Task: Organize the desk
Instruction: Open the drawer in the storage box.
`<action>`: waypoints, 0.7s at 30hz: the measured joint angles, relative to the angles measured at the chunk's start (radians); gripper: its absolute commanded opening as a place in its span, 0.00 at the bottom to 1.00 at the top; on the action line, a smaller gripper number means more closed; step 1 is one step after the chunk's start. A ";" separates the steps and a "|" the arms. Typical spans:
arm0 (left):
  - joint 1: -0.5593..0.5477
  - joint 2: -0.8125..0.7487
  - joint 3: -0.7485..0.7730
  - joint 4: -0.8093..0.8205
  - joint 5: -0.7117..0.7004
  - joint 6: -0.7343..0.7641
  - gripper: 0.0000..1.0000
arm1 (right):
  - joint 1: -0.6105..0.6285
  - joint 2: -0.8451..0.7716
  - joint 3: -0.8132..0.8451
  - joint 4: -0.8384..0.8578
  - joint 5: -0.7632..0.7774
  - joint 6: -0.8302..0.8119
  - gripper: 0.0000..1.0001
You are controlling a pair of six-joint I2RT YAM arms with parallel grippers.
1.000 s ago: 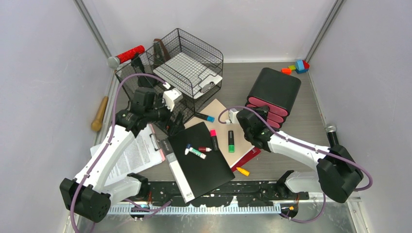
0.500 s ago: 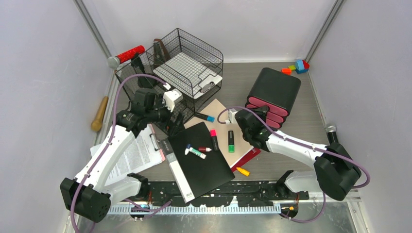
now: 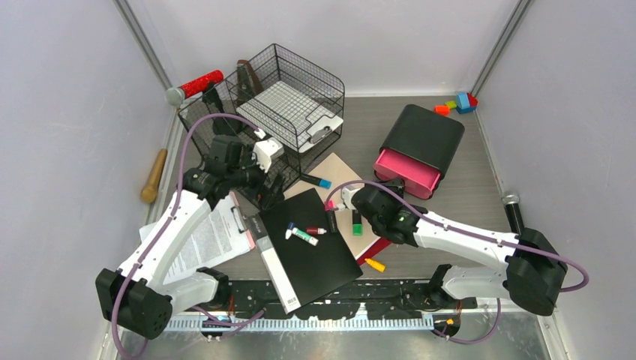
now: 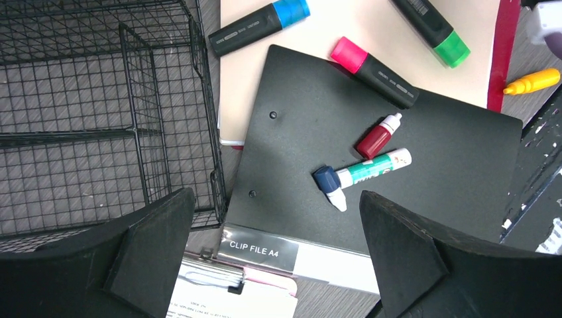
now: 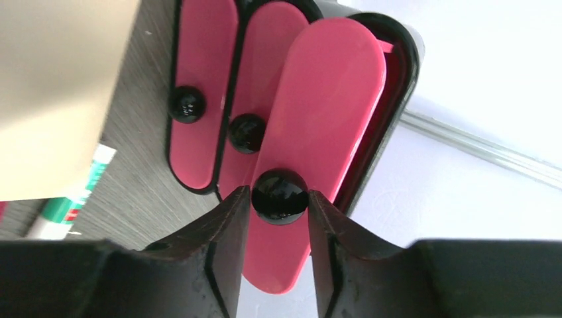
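Observation:
The desk is a grey wood-grain top littered with stationery. At its back right lies a black drawer unit with pink fronts; its top drawer stands pulled out. My right gripper is shut on that drawer's black knob, one finger on each side. My left gripper hangs open above the spine of a black clip file, beside the wire rack, with nothing between its fingers. On the file lie a green-and-white glue stick and a small red bottle.
A black wire-mesh rack fills the back left. Pink, green and blue highlighters lie on a tan folder. A clipboard, yellow marker, two microphones, wooden handle and toy blocks lie around.
My right arm has drawn back toward the near left with the knob in its jaws, and the top pink drawer has slid out of the unit. The left arm has barely moved.

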 measured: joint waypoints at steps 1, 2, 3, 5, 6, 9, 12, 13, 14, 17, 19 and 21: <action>0.000 0.001 0.000 0.000 -0.005 0.001 0.99 | 0.010 -0.002 0.000 -0.008 -0.005 0.014 0.56; 0.000 0.001 0.000 0.000 -0.009 0.003 0.99 | 0.017 -0.002 0.000 -0.016 -0.019 0.032 0.60; 0.000 0.001 0.000 0.000 -0.012 0.005 0.99 | 0.020 -0.002 0.000 -0.024 -0.038 0.045 0.67; 0.000 0.001 0.000 0.000 -0.018 0.009 0.99 | 0.026 -0.002 0.000 -0.056 -0.097 0.082 0.74; 0.000 0.001 0.000 0.000 -0.019 0.010 0.99 | 0.027 -0.002 0.003 -0.069 -0.113 0.097 0.75; 0.000 0.001 -0.002 0.003 -0.022 0.020 0.99 | 0.030 -0.004 0.041 -0.145 -0.217 0.165 0.78; 0.000 0.001 -0.008 0.007 -0.021 0.024 0.99 | 0.031 -0.012 0.113 -0.222 -0.345 0.240 0.79; 0.000 0.001 -0.011 0.007 -0.021 0.025 0.99 | 0.031 -0.016 0.138 -0.241 -0.393 0.263 0.79; 0.000 0.001 -0.014 0.007 -0.021 0.026 0.99 | 0.031 -0.018 0.161 -0.253 -0.441 0.286 0.79; 0.000 -0.001 -0.023 0.011 -0.021 0.026 0.99 | 0.031 -0.017 0.206 -0.263 -0.573 0.356 0.79; 0.000 -0.009 -0.033 0.015 -0.021 0.026 0.99 | 0.031 -0.010 0.212 -0.259 -0.649 0.406 0.79; 0.000 -0.025 -0.044 0.015 -0.023 0.026 0.99 | 0.031 0.019 0.216 -0.252 -0.709 0.462 0.79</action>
